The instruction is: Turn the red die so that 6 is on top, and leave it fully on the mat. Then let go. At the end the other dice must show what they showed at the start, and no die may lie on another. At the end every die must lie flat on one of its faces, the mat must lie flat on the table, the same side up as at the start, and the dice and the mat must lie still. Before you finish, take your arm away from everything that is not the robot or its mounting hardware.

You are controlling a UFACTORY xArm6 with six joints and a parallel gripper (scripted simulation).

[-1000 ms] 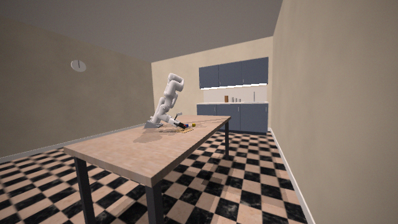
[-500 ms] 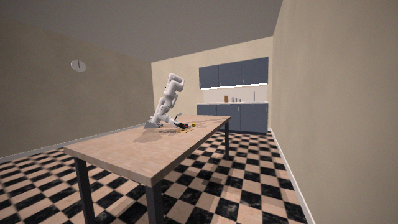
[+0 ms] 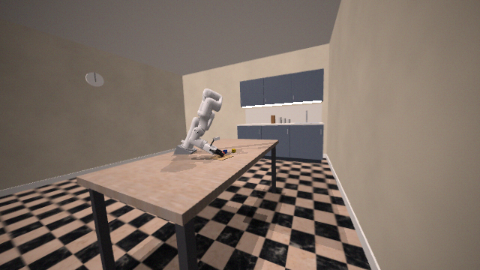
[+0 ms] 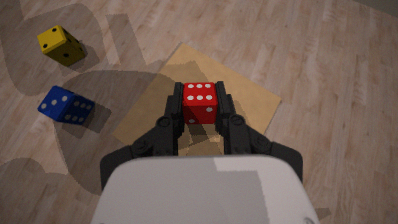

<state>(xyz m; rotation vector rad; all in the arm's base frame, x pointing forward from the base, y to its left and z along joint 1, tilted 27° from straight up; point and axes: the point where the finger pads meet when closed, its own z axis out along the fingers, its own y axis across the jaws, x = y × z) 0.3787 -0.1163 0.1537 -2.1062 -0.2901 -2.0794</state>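
In the wrist view my gripper (image 4: 199, 92) is shut on the red die (image 4: 199, 102), one black finger on each side. The die is over the tan mat (image 4: 200, 102); I cannot tell if it touches it. The die's upper face shows six white pips, and the face toward me shows a few pips. The blue die (image 4: 65, 105) and the yellow die (image 4: 61, 45) lie on the bare wood to the left, off the mat. In the exterior view the arm leans low over the table, and the gripper (image 3: 219, 151) is at the mat (image 3: 226, 157).
The yellow die (image 3: 233, 150) lies just beyond the gripper in the exterior view. The arm's base (image 3: 184, 150) stands on the long wooden table's left edge. Kitchen cabinets stand behind the table.
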